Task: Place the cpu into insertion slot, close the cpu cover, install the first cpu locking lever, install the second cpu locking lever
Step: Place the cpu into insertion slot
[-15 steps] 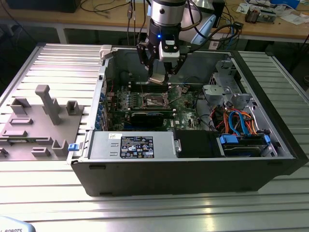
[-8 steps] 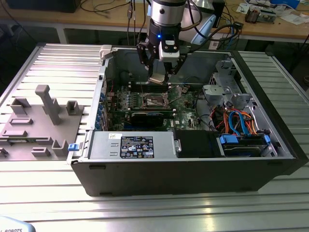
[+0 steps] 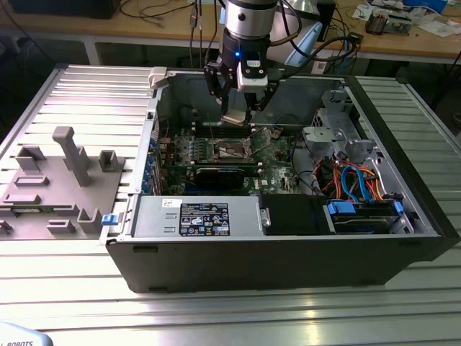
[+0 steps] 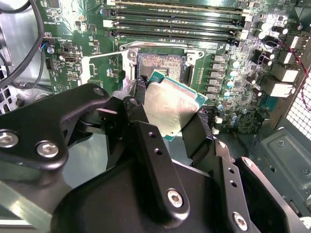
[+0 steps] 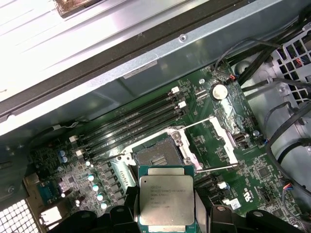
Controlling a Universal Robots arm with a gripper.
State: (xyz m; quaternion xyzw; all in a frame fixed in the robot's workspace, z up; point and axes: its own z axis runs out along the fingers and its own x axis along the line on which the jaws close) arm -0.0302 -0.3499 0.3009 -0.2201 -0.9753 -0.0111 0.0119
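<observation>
Exterior view: we see gripper (image 3: 238, 109) clenched on cpu (image 3: 235, 117), chip tilted, hanging over open computer case (image 3: 302, 259). Insertion slot (image 3: 232, 149) lies below, apart.

Second wrist view: cpu pinched at opposite edges. Bare slot lies just past chip's far edge.

First wrist view: slot ahead of cpu. We see cpu cover (image 5: 224, 133) standing open beside slot.

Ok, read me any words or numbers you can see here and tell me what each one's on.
Label on the power supply: print too small to read.
Print on the cpu, held in the tool: too faint to read.
White markings on the green circuit board: too small to read.
</observation>
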